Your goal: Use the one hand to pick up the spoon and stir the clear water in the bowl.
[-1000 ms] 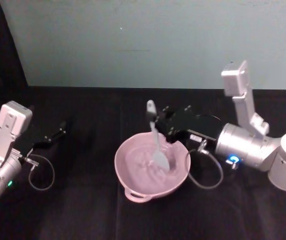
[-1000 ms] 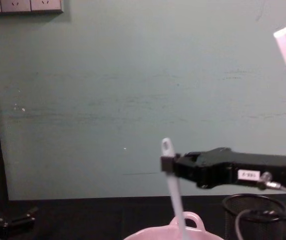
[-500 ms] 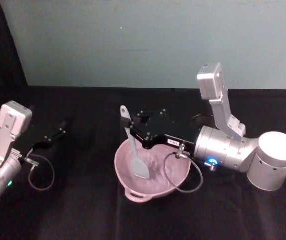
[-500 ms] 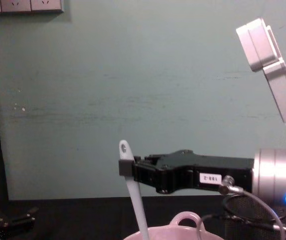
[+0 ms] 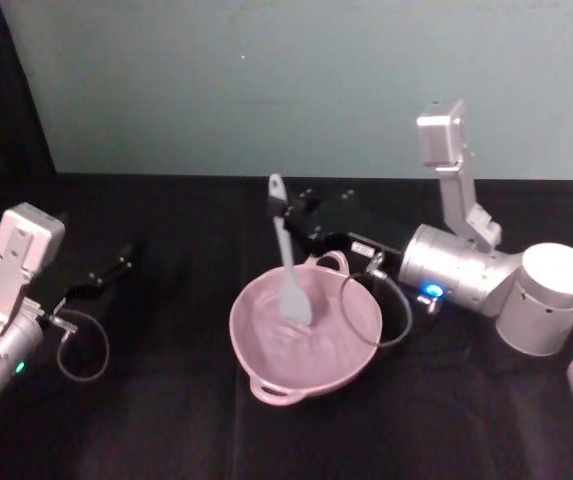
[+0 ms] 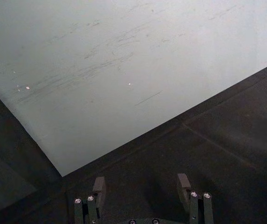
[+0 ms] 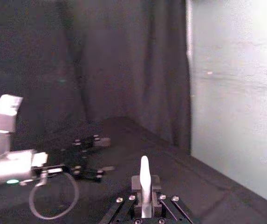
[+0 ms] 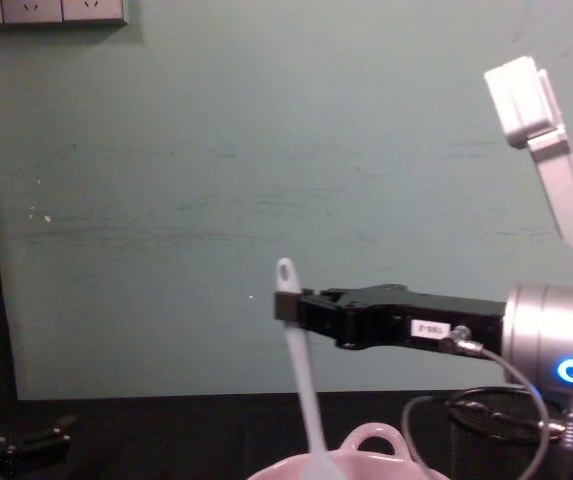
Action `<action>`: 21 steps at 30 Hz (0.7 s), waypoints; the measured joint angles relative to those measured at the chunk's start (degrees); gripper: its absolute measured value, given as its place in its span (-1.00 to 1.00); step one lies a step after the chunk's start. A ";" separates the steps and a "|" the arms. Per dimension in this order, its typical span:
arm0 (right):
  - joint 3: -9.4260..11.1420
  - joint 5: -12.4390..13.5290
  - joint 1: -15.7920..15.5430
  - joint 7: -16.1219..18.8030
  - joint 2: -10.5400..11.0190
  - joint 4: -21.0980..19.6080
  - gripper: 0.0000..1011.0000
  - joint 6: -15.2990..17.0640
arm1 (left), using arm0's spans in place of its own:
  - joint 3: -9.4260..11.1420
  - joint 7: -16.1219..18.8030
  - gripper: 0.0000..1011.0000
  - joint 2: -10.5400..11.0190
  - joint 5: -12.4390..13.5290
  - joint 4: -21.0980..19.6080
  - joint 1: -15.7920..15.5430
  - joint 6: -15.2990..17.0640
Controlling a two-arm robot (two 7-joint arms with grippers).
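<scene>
The spoon (image 5: 286, 258) stands nearly upright over the bowl (image 5: 236, 335), its handle end leaning a little toward my left side and its flat blade down inside the pink basin, toward the far half. The right claw (image 5: 278, 208) reaches in from the right, level above the tabletop (image 5: 166, 420), and pinches the spoon's handle just below the hole at its top; in the chest view I see the black fingers (image 8: 288, 306) pressed against the white stem, with the holed tip poking above them. The right wrist view looks along the claw at the handle clamped between its two pads. The bowl sits on the black tabletop in front of me, with one loop handle on its near rim and another on the far rim below the claw. A black wire-mesh cup (image 8: 496, 430) stands just behind the bowl on the right, under the silver wrist with its blue light. The left claw (image 5: 116, 268) rests off to the left, well apart from the bowl, its fingers (image 6: 98, 184) spread and holding nothing.
</scene>
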 joint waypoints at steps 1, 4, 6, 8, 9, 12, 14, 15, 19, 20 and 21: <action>0.21 0.00 0.00 -0.23 0.11 0.10 -0.75 -0.10 | 0.00 0.00 0.99 0.00 0.00 0.00 0.00 0.00; 1.40 0.05 -0.38 -1.16 1.05 -0.16 -0.75 -0.37 | 0.00 0.00 0.99 0.00 0.00 0.00 0.00 0.00; 2.25 0.07 -0.99 -1.66 1.95 -0.99 -0.76 -0.41 | 0.00 0.00 0.99 0.00 0.00 0.00 0.00 0.00; 2.72 0.08 -1.44 -1.91 2.57 -1.59 -0.76 -0.41 | 0.00 0.00 0.99 0.00 0.00 0.00 0.00 0.00; 3.10 0.08 -1.93 -2.08 3.15 -2.32 -0.76 -0.35 | 0.00 0.00 0.99 0.00 0.00 0.00 0.00 0.00; 3.46 0.01 -2.99 -2.33 4.12 -3.89 -0.76 -0.02 | 0.00 0.00 0.99 0.00 0.00 0.00 0.00 0.00; 3.46 -0.13 -3.42 -2.40 4.55 -4.79 -0.75 0.23 | 0.00 0.00 0.99 0.00 0.00 0.00 0.00 0.00; 3.36 -0.38 -3.85 -2.41 4.91 -5.70 -0.76 0.47 | 0.00 0.00 0.99 0.00 0.00 0.00 0.00 0.00; 2.51 -1.00 -4.73 -2.37 5.34 -7.76 -0.76 1.20 | 0.00 0.00 0.99 0.00 0.00 0.00 0.00 0.00; 2.23 -1.12 -4.88 -2.26 5.36 -8.13 -0.76 1.37 | 0.00 0.00 0.99 0.00 0.00 0.00 0.00 0.00; 1.64 -1.35 -5.10 -2.02 5.34 -8.89 -0.76 1.69 | 0.00 0.00 0.99 0.00 0.00 0.00 0.00 0.00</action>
